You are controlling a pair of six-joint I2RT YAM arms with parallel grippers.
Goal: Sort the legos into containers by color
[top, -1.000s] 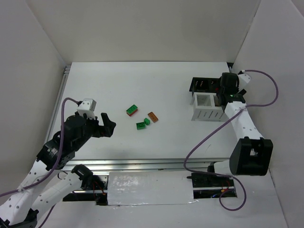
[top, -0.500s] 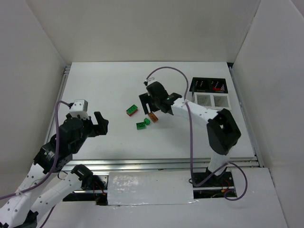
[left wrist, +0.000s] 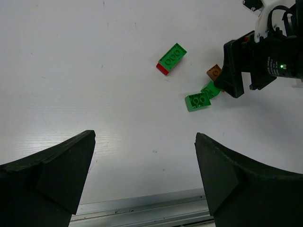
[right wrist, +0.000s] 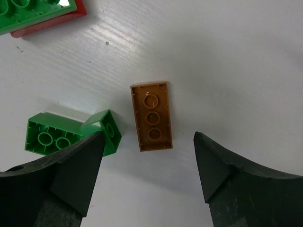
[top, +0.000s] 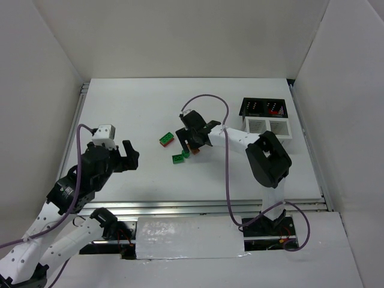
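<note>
An orange-brown brick [right wrist: 151,116] lies studs-down on the table, just ahead of my open right gripper [right wrist: 148,135], whose fingers stand to either side of its near end without touching it. Two green bricks [right wrist: 49,137] lie to its left, the small one [right wrist: 108,131] by the left finger. A green-on-red stacked brick [top: 167,139] lies further left. In the top view the right gripper [top: 191,141] hovers over the orange-brown brick [top: 193,148]. My left gripper [top: 129,157] is open and empty, well to the left of the bricks. The black container [top: 263,108] and the white container [top: 268,127] stand at the right.
Something red [top: 276,111] shows in the black container's right compartment. The left wrist view shows the bricks [left wrist: 198,101] and the right gripper [left wrist: 234,75] far ahead, and the table's metal front rail [left wrist: 142,210] close below. White walls enclose the table.
The right arm swung left from the containers to the bricks and came down over the orange-brown brick. The left arm shifted only slightly.
</note>
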